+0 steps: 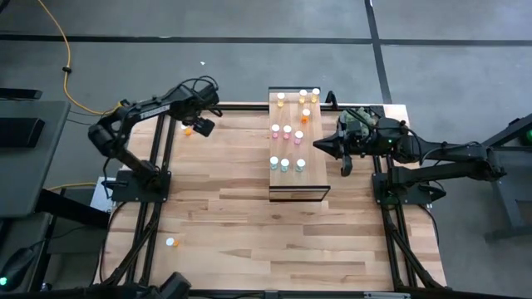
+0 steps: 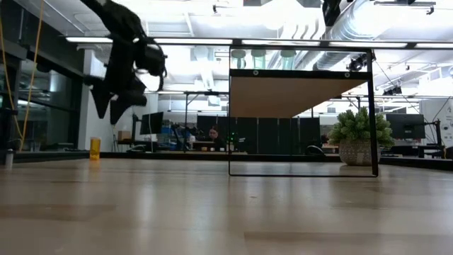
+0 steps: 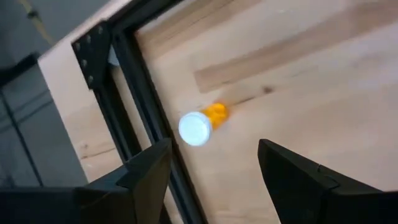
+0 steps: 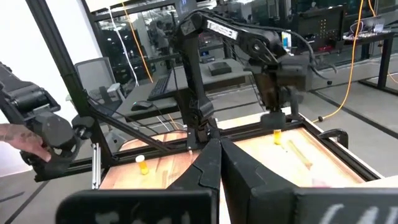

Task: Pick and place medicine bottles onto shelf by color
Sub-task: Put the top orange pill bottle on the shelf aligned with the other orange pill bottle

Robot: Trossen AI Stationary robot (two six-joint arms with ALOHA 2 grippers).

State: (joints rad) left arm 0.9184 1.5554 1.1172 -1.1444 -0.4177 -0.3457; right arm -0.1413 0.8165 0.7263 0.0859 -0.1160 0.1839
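Observation:
An orange medicine bottle (image 3: pixel 214 114) with a white cap stands upright on the table near its far left corner, beside the dark frame rail. My left gripper (image 3: pixel 214 163) hangs open above it, pointing steeply down, fingers clear of it; in the high view my left gripper (image 1: pixel 202 125) sits just right of the bottle (image 1: pixel 188 130). The shelf (image 1: pixel 297 189) lies at the table's middle right, carrying yellow and orange (image 1: pixel 304 99), pink (image 1: pixel 287 131) and blue-green (image 1: pixel 285 164) bottles. My right gripper (image 1: pixel 319 145) waits shut, level, at the shelf's right side.
One more bottle (image 1: pixel 170 242) stands near the front left of the table. Dark frame rails (image 1: pixel 160 149) run along the table's left and right sides. A person's hand (image 4: pixel 18 140) shows beyond the table in the right wrist view. Bare tabletop lies between the shelf and the left rail.

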